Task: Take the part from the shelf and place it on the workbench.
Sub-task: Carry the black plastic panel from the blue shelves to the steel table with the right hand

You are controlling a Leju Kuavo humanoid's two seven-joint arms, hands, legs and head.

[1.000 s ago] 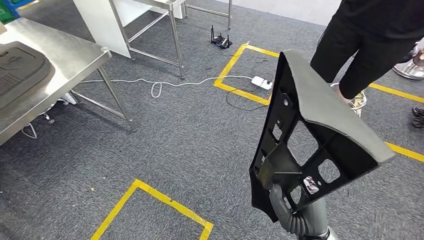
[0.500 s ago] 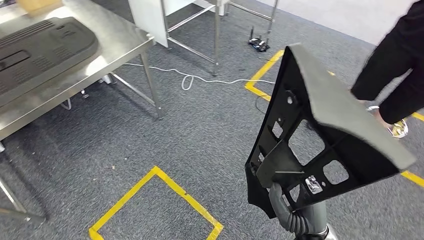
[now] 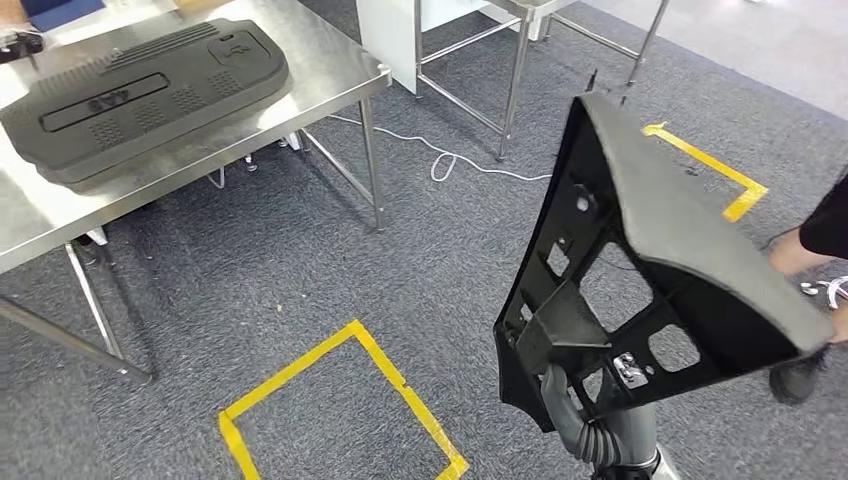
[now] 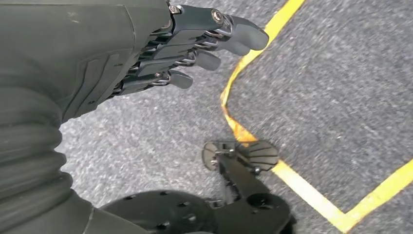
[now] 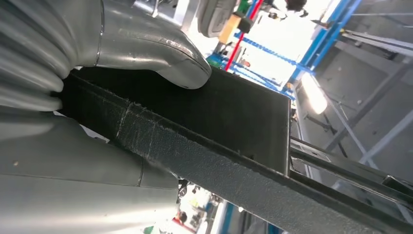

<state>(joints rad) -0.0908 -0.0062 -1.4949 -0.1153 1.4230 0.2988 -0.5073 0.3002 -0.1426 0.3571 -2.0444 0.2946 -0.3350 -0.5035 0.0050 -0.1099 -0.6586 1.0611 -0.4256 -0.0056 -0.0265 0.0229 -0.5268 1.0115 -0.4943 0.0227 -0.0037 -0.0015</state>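
Half-hidden right hand (image 3: 590, 425) — gripping part (image 3: 650, 260).

Your steel counter (image 3: 330, 75) at upper left carries a dark ribbed panel (image 3: 140, 95) lying flat. On the grey carpet floor (image 3: 300, 270): yellow tape outlines (image 3: 330, 350) and a white cable (image 3: 450, 160).

Head view: bright, even overhead light, background slightly motion-blurred. Soft sheen on steel worktop (image 3: 330, 75); faint shadows under its legs on carpet (image 3: 300, 270). Left wrist view: evenly lit, carpet slightly motion-blurred. Right wrist view: strong backlight, window area blown out white, ceiling lamp (image 5: 314, 95) glaring; near black part (image 5: 234, 117) dark, close surfaces soft, background out of focus.
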